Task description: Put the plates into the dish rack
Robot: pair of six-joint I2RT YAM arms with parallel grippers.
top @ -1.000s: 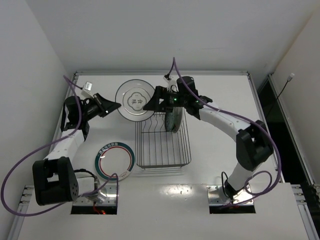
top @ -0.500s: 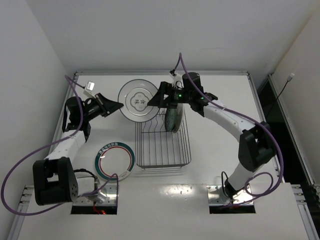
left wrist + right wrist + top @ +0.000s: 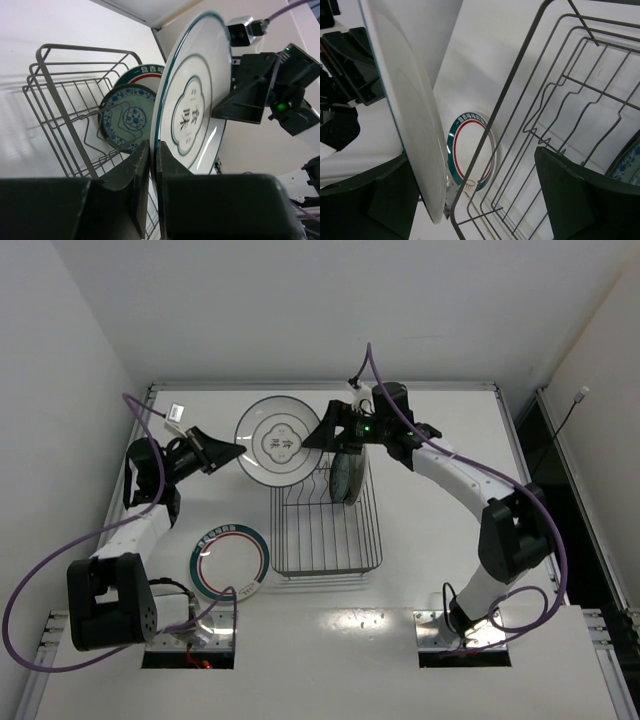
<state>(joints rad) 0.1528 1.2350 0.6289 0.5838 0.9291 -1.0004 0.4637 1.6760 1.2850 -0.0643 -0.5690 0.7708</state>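
My left gripper (image 3: 232, 452) (image 3: 152, 146) is shut on the left rim of the white plate with black rings (image 3: 280, 443) (image 3: 192, 107) and holds it tilted in the air by the far left corner of the dish rack (image 3: 325, 525) (image 3: 60, 107). My right gripper (image 3: 322, 433) (image 3: 472, 160) is open at the plate's right rim; the plate's white back (image 3: 407, 105) lies just inside its left finger (image 3: 380, 200). The small teal plate (image 3: 126, 121) and a green-rimmed plate (image 3: 150, 71) stand in the rack (image 3: 345, 475). The other green-rimmed plate (image 3: 231, 560) (image 3: 470, 150) lies flat on the table.
The grey wire rack (image 3: 550, 95) fills the middle of the table, its near half without plates. Raised table edges (image 3: 150, 400) run along the left and far sides. Purple cables hang from both arms.
The plate with black rings has shifted slightly right, toward the rack, in my left gripper. My right gripper has moved a little right and farther back along its right rim.
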